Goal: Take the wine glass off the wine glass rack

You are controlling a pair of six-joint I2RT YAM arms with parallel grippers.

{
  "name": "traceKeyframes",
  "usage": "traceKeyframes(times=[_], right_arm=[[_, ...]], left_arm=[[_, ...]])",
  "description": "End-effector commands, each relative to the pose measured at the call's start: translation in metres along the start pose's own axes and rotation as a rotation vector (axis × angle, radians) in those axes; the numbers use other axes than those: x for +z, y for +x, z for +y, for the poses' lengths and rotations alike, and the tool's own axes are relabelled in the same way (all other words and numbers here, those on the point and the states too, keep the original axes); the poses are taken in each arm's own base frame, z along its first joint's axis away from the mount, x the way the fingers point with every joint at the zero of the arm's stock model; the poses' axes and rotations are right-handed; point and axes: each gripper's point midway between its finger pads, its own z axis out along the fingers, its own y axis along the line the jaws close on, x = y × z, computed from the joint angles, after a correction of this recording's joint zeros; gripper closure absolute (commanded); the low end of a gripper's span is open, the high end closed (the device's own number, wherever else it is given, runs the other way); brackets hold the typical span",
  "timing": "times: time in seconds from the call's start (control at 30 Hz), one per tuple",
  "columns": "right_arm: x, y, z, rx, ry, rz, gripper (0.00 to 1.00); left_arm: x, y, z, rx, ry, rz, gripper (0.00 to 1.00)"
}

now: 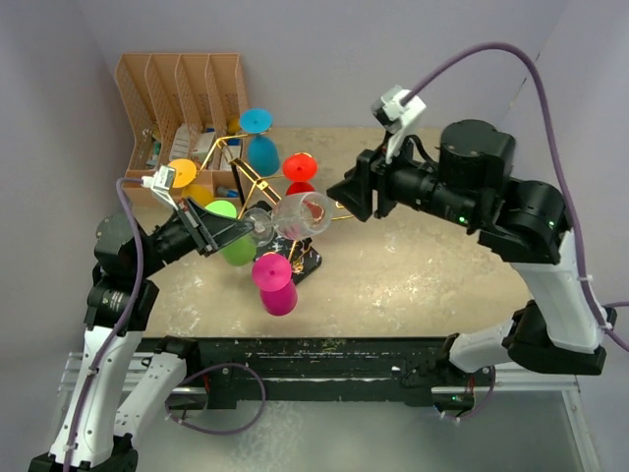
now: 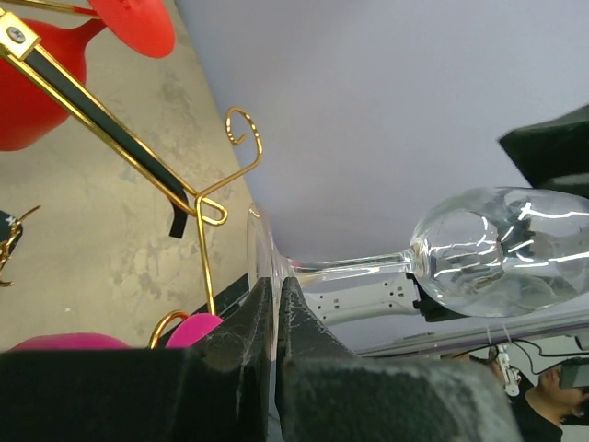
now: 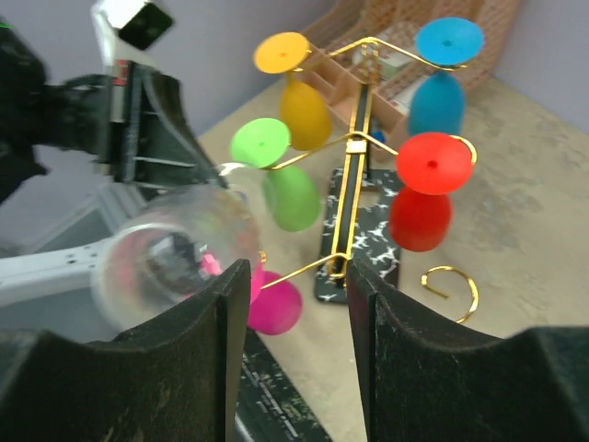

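Left gripper [image 1: 214, 234] pinches the glass [image 1: 303, 213] by its foot, sideways, near the rack [image 3: 354, 175] at the tabletop's [image 1: 442, 285] middle; right gripper [image 3: 294, 276] has its fingers spread beside the bowl.

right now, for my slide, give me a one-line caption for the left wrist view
Left gripper shut on the foot of a clear wine glass held sideways, gold wine glass rack behind.
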Motion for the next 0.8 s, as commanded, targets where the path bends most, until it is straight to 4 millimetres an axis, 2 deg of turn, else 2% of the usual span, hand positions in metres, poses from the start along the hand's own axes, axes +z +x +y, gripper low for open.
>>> traceKeyframes(times=[0.0, 0.1, 0.27, 0.77], right_arm=[[-0.038, -0.019, 0.021, 0.087, -0.125, -0.080, 0.51], [-0.040, -0.017, 0.017, 0.085, -0.103, -0.084, 0.51], [-0.037, -0.013, 0.030, 0.085, -0.178, -0.069, 0.51], [-0.006, 0.006, 0.032, 0.073, -0.177, 0.014, 0.56]], left_arm=[[-0.006, -0.004, -0.004, 0.087, -0.016, -0.025, 1.00], [-0.008, -0.003, -0.002, 0.096, -0.027, -0.028, 1.00], [-0.011, -0.003, -0.003, 0.107, -0.037, -0.035, 1.00], [-0.013, -0.007, -0.023, 0.135, 0.004, -0.036, 1.00]])
